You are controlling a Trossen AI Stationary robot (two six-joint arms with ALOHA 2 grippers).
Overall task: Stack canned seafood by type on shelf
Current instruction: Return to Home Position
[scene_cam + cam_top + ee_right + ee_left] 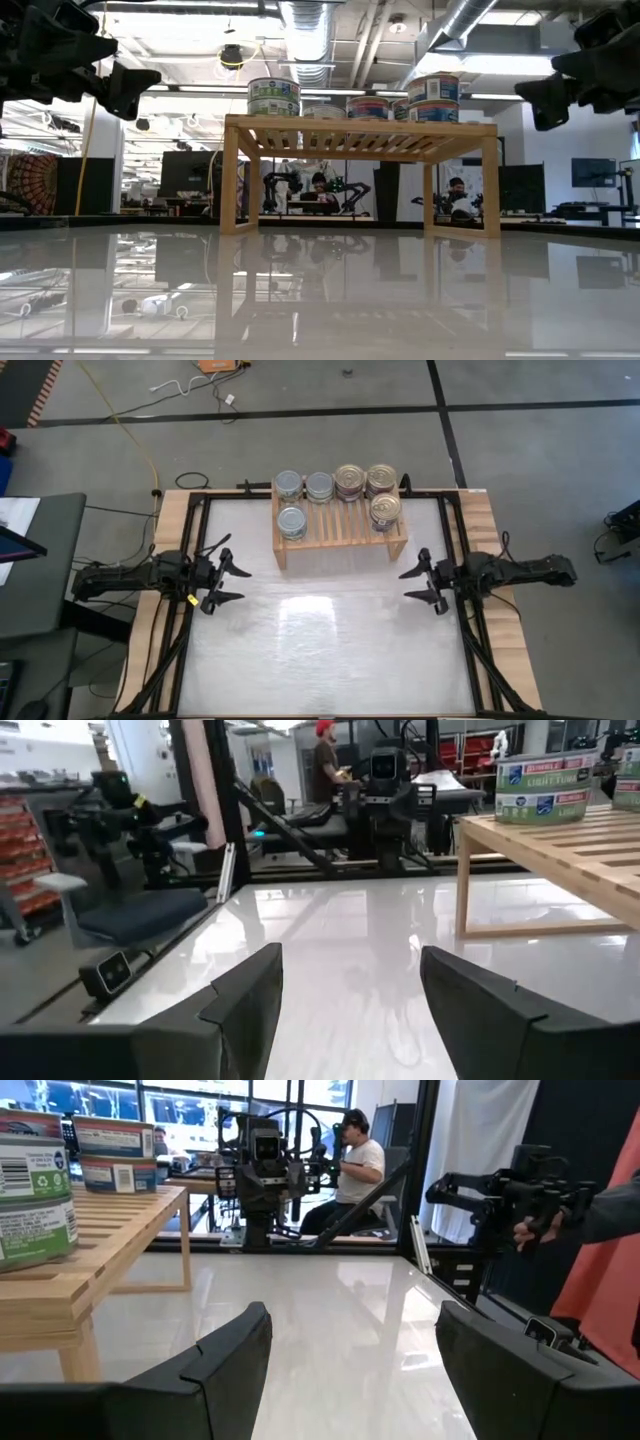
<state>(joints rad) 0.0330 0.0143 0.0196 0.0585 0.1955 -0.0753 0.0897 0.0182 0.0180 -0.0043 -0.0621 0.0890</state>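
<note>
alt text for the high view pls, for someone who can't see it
Seen from above, a light-wood shelf at the far middle of a glossy white table carries silver-topped tins on its left and gold-lidded tins on its right. The left gripper and right gripper hover at the table's sides, fingers open, holding nothing.

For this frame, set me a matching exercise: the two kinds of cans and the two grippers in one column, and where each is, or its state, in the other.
Column one:
1. silver-topped cans
2. gold-lidded cans
3. left gripper
4. right gripper

Column two:
A. open and empty, over the table's right side
B. on the shelf, at the end nearer the left arm
C. open and empty, over the table's left side
D. on the shelf, at the end nearer the right arm

Pairs: 1-B, 2-D, 3-C, 4-A.
</note>
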